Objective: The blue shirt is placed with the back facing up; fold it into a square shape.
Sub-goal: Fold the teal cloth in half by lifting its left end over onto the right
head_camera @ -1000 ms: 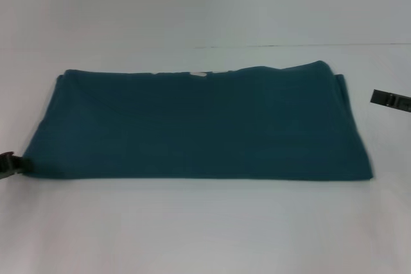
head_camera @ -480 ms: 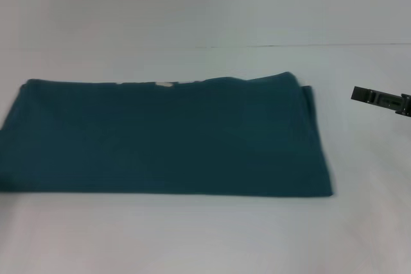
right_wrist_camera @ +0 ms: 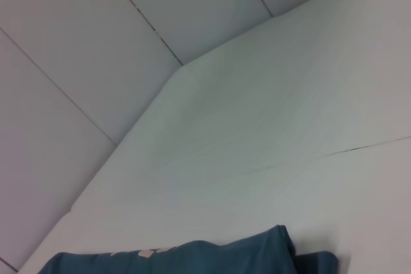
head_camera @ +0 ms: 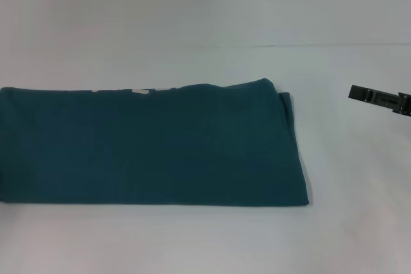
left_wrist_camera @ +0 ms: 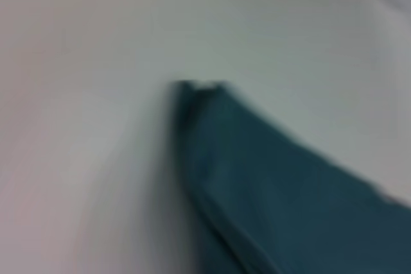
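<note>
Shirt folded into a long band, hanging off the left edge of our head view

We've got the shirt (head_camera: 151, 145) lying flat on the white table (head_camera: 347, 222) as a wide folded strip, filling the 9 o'clock half of the head view and running out of sight past the left edge, with its stacked right end a bit past centre. A small pale patch peeks out along its far edge, around 11 o'clock. Our right gripper (head_camera: 380, 99) hovers at 3 o'clock, well apart from the cloth, only partly in view, so we can't tell how its jaws stand. Our left gripper isn't visible anywhere, but its jaws are shut; its wrist camera just shows a blurry corner of the shirt (left_wrist_camera: 257, 178) up close.
</note>
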`<act>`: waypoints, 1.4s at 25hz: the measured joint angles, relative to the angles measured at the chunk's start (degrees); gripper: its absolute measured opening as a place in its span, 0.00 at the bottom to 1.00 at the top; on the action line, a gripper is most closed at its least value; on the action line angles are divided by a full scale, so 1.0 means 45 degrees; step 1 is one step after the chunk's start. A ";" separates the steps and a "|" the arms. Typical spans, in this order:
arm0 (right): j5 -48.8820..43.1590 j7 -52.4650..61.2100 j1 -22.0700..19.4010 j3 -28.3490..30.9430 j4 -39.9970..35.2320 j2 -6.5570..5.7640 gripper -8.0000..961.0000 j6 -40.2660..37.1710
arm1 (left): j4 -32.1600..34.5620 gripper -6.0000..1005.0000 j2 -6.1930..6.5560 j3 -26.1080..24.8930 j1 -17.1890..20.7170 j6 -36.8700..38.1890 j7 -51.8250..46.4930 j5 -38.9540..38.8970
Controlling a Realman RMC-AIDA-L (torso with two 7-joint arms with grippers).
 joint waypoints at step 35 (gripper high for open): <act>-0.0096 -0.1274 -0.0450 -0.0126 0.0007 -0.0656 0.94 -0.0073 | -1.3822 0.21 -0.1682 0.4720 -0.6052 -0.2339 0.9050 -0.8553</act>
